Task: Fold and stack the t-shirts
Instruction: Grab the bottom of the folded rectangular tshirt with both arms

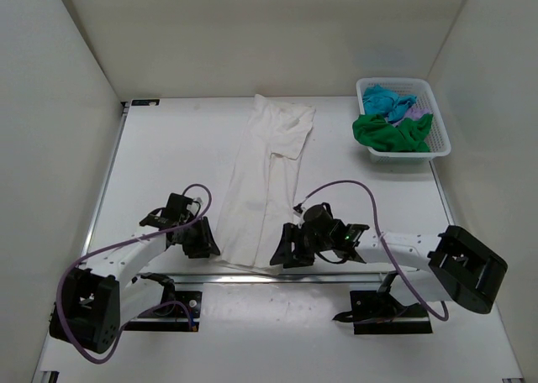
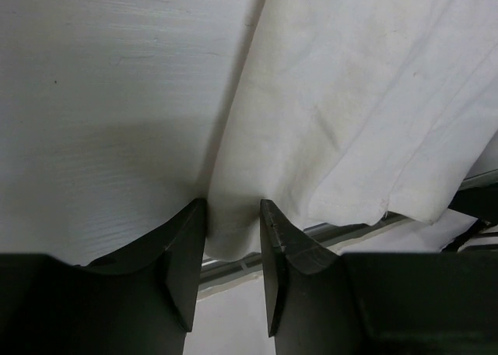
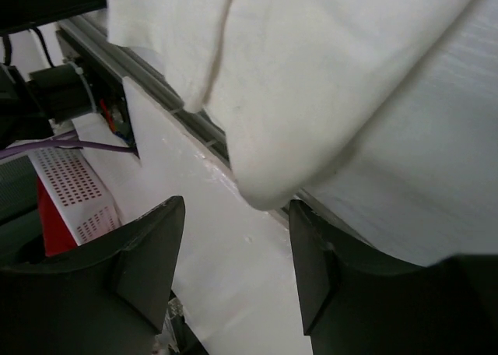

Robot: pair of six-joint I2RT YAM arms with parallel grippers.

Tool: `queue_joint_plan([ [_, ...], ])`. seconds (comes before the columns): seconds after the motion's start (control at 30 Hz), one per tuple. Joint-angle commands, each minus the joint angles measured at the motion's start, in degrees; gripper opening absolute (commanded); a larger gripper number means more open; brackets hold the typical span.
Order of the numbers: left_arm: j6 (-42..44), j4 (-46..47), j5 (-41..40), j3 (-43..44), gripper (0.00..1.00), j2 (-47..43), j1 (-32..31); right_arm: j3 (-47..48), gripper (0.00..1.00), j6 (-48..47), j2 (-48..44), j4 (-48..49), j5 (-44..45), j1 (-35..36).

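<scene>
Table edge (image 1: 252, 275): t-shirt (image 2: 350, 98) hem between left jaws, above parted right jaws.

Table (image 1: 168, 148) lies open left of the cream-white t-shirt (image 1: 267, 177) — basket (image 1: 409, 156) blocks far-right corner.

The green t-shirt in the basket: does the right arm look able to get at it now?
Probably yes. The green t-shirt lies uncovered at the near side of the basket, and only bare table lies between it and the open right claw. The stretch looks long, though.
</scene>
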Motion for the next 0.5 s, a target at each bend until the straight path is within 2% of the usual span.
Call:
queue_joint_plan([
  [0.0, -0.1, -1.0, 0.6, -0.3, 0.43, -0.9, -0.9, -1.5, 0.53, 1.6, -2.4, 0.2, 0.6, 0.9],
  [0.13, 0.5, -2.8, 0.6, 0.3, 0.48, -0.7, -1.3, -1.1, 0.53, 2.3, 1.3, 2.4, 0.3, 0.3],
  [0.2, 1.1, -3.9, 0.7, 0.8, 0.6, -0.8, -1.6, -0.1, 0.5, 2.2, 3.4, 2.2, -0.1, 0.6],
  [0.23, 1.2, -4.9, -0.5, 1.0, 0.63, -1.2, -1.7, 0.5, 0.49, 2.2, 4.1, 2.1, 0.3, 0.8],
  [0.3, 1.2, -5.9, -0.9, 1.3, 0.66, -1.3, -1.9, 0.5, 0.4, 2.1, 4.2, 2.8, 0.1, 0.7],
  [0.37, 0.8, -5.8, -1.4, 1.0, 0.63, -1.4, -2.2, 0.9, 0.33, 2.6, 5.3, 3.4, -0.2, 1.1],
  [0.43, 0.7, -6.3, -1.6, 1.0, 0.57, -1.4, -2.0, 0.2, 0.17, 2.9, 5.7, 3.3, 0.0, 0.9],
  [0.47, 0.7, -6.3, -1.5, 1.1, 0.55, -1.4, -2.1, 0.4, 0.13, 2.9, 5.5, 2.9, 0.2, 0.9],
])
